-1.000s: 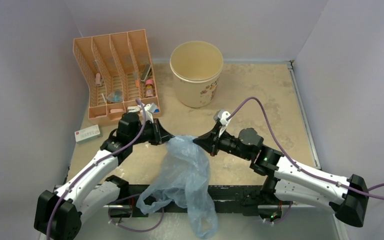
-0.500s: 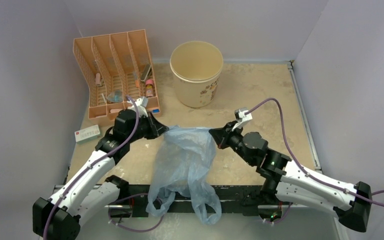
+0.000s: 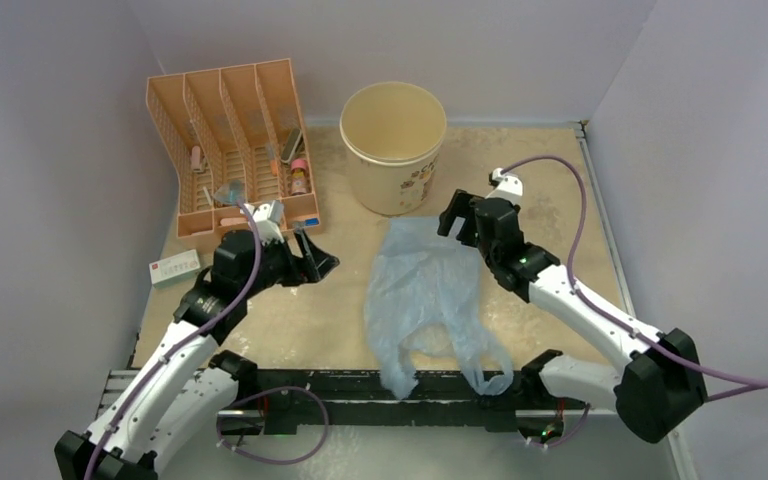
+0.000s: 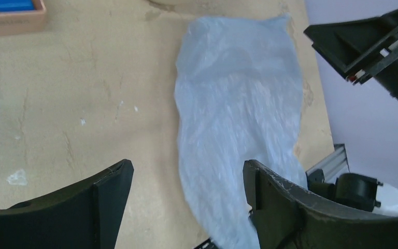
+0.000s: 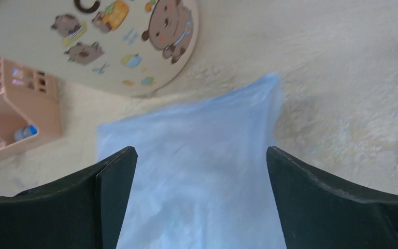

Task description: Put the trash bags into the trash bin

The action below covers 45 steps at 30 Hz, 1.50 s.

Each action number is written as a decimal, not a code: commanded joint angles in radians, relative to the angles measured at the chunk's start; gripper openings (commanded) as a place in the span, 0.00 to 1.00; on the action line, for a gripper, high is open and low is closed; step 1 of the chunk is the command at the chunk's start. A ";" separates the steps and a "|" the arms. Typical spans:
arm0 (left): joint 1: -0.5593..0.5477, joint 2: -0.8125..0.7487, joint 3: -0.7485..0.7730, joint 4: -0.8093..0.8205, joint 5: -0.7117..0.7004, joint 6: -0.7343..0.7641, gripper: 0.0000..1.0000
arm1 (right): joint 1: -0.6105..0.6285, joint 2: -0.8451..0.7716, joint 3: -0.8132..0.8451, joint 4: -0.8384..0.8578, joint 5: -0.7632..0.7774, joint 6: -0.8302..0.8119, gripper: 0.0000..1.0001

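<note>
Limp, featherlight-looking trash bag lies flat mid-counter, handles over the near edge, trash bin by the far edge; left gripper and right gripper gape empty; likely best pinched at a wrinkle.

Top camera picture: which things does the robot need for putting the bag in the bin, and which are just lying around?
For the job:
- thin light-blue plastic bag, flat on the table
- round cream plastic bucket with little pictures on its side

Just lying about:
- orange slotted plastic rack with small bits inside
- small white flat box next to the rack
</note>
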 commanded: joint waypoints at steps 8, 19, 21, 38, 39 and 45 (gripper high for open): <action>0.002 -0.071 -0.288 0.225 0.445 -0.066 0.76 | 0.011 -0.255 -0.180 0.011 -0.406 0.061 0.93; -0.204 0.072 -0.356 0.432 0.378 -0.115 0.74 | 0.333 0.031 -0.251 0.173 -0.463 0.157 0.89; -0.211 0.077 -0.361 0.434 0.360 -0.121 0.73 | 0.366 0.081 -0.234 0.179 -0.407 0.173 0.76; -0.211 -0.211 -0.377 0.409 0.346 -0.099 0.71 | 0.399 -0.137 -0.238 0.390 0.022 0.619 0.00; -0.212 -0.216 -0.374 0.431 0.383 -0.081 0.71 | 0.398 -0.137 -0.240 0.367 0.042 0.690 0.00; -0.220 -0.170 -0.356 0.517 0.519 -0.002 0.69 | 0.397 -0.054 -0.190 0.431 -0.063 0.650 0.02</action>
